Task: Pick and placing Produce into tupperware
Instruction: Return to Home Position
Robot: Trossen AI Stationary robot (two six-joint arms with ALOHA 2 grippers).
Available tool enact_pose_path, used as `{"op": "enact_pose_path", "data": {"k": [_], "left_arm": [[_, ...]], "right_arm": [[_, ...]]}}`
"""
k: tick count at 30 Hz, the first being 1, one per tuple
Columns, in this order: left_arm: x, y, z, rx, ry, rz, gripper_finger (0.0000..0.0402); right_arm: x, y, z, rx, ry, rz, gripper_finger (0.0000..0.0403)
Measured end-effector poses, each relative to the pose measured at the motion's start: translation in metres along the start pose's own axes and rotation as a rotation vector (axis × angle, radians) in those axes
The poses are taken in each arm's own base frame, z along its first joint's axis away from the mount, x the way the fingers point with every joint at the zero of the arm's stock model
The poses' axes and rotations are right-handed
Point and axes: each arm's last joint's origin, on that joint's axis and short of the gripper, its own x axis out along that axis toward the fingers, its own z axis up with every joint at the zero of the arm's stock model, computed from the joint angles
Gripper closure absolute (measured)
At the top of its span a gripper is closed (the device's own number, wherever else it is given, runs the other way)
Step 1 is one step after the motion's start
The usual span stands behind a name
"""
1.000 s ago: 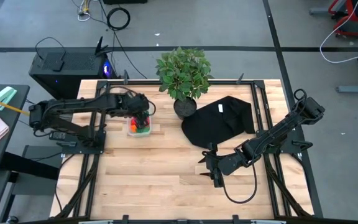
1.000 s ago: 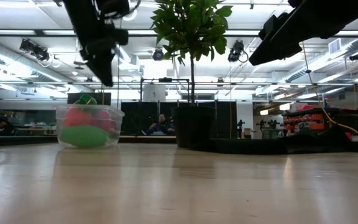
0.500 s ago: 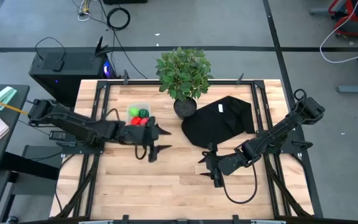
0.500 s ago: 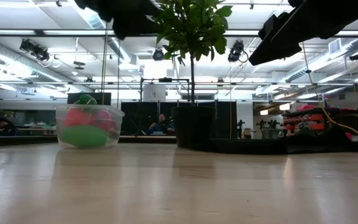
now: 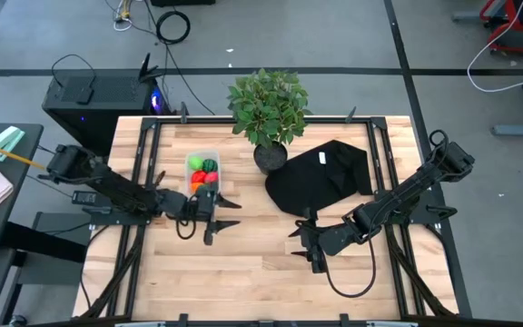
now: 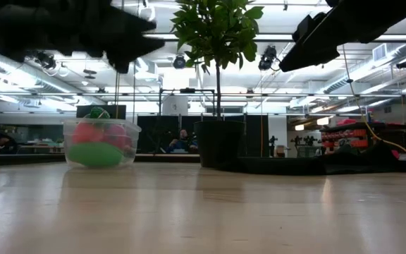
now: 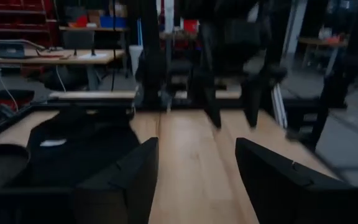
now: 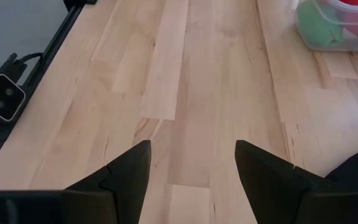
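I read the table (image 5: 252,272) as smooth pale wood; the tupperware (image 5: 200,154) at ten o'clock, cloudy clear plastic; the cloth (image 5: 325,182) at two o'clock, matt black fabric.

Pale blond wood planks on the bench (image 5: 243,272), clear whitish tupperware (image 5: 188,160) holding bright green, red and orange produce (image 5: 204,173), plain black cloth (image 5: 327,178), leafy green plant (image 5: 269,104) in a dark pot (image 5: 270,157).

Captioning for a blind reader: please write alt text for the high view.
A clear tupperware holding toy produce sits on a wooden table, the open left gripper hovering close by. The open right gripper waits mid-table, near a black cloth and a potted plant.
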Motion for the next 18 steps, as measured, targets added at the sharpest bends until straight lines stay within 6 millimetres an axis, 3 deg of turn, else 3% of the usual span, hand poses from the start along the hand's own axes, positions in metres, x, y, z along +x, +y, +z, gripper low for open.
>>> {"op": "enact_pose_path", "data": {"k": [3,9,18], "left_arm": [[-0.004,0.006,-0.011,0.021,0.051,-0.009,0.0192],[-0.011,0.029,-0.010,-0.007,0.022,-0.019,0.0229],[-0.045,0.038,0.018,0.095,-0.172,-0.074,0.0276]], "right_arm": [[0.000,0.000,0.001,0.007,-0.009,0.002,0.0163],[0.000,0.000,0.001,0.024,-0.009,0.002,0.0163],[0.000,-0.001,0.001,0.028,-0.012,-0.007,0.0163]]}}
